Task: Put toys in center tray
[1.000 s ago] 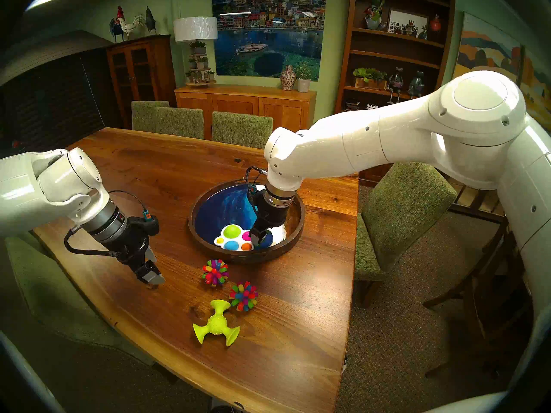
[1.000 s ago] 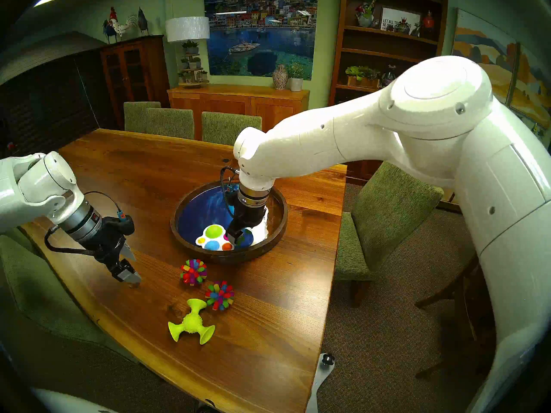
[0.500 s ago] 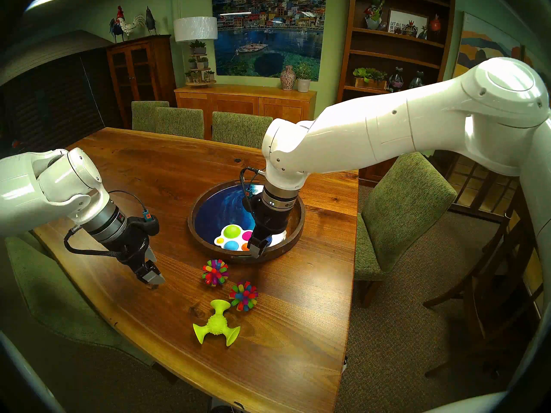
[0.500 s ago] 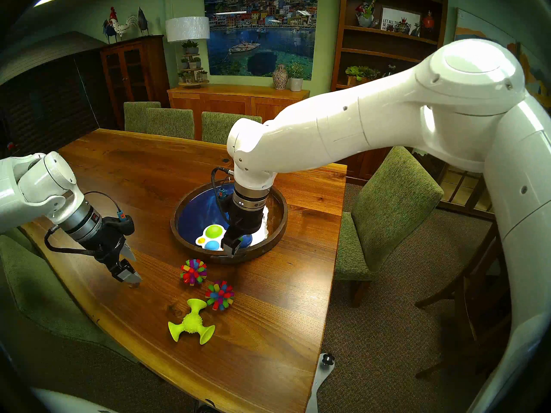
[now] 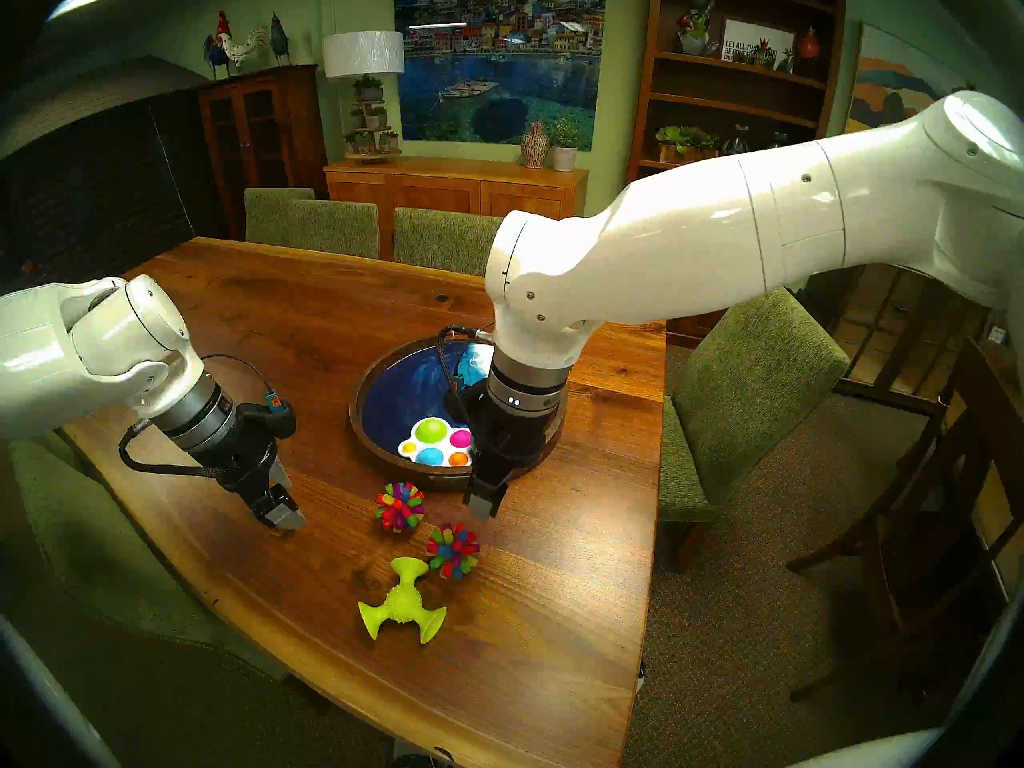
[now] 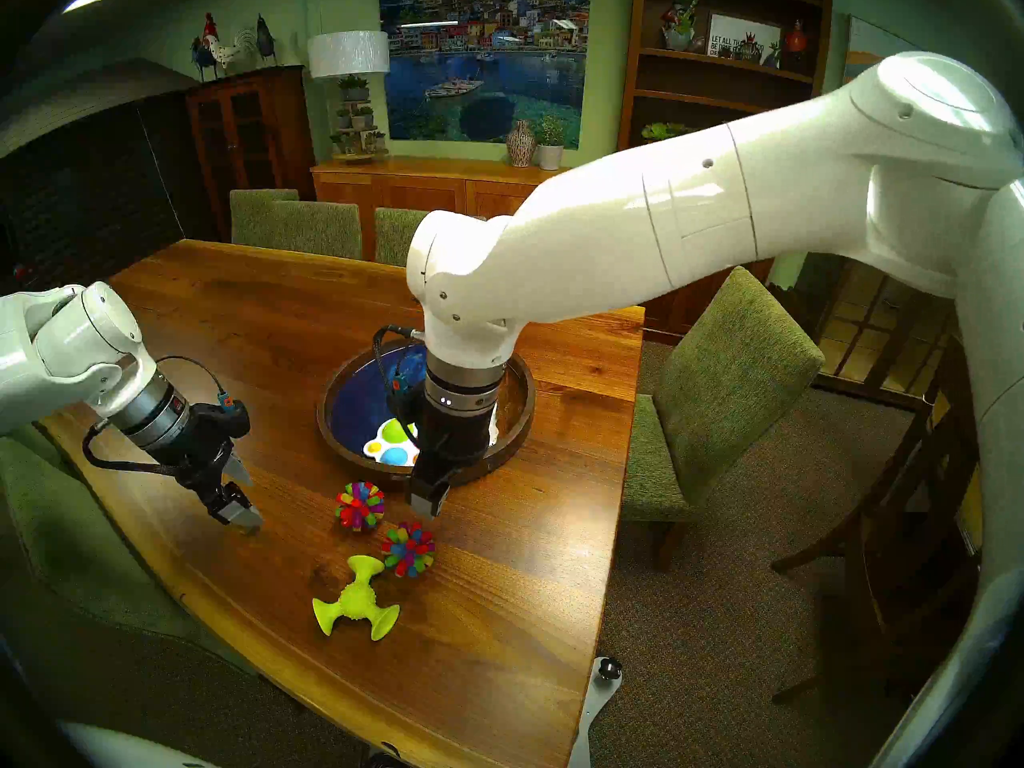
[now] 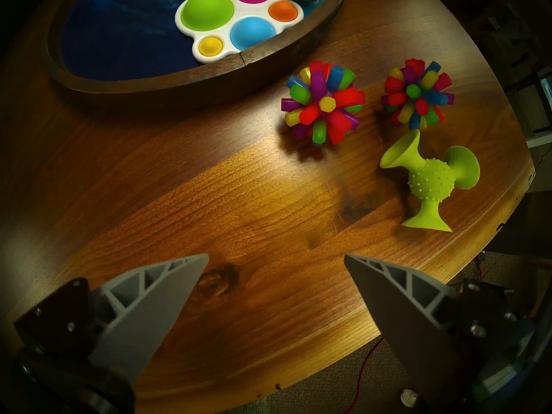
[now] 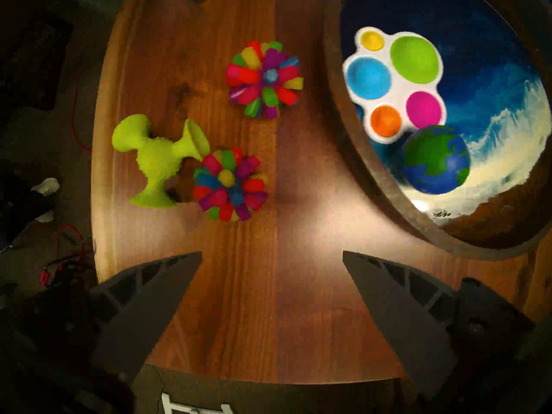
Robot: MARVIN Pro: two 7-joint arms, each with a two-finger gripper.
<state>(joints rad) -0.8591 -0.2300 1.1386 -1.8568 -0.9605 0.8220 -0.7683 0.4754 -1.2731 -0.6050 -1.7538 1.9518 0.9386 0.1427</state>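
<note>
The round center tray (image 5: 410, 473) has a dark wooden rim and a blue-and-white inside. The blue-green globe ball (image 8: 434, 159) lies in it beside a white pop toy (image 5: 435, 442) with coloured domes. Two spiky balls (image 5: 400, 506) (image 5: 452, 551) and the lime-green suction-cup toy (image 5: 402, 603) lie on the table in front of the tray. My right gripper (image 5: 483, 506) is open and empty, just outside the tray's near rim, to the right of the spiky balls. My left gripper (image 5: 282, 515) is open and empty, low over the table to the left of the toys.
The wooden table (image 5: 526, 639) has its curved front edge close in front of the lime-green toy. Green chairs stand at the right side (image 5: 748, 395) and along the far side (image 5: 332, 226). My right forearm hangs over the tray's right half.
My right gripper has moved from the globe inside the tray, over the near rim, to above the table by the spiky balls. The globe stays in the tray. The left arm has not moved.
</note>
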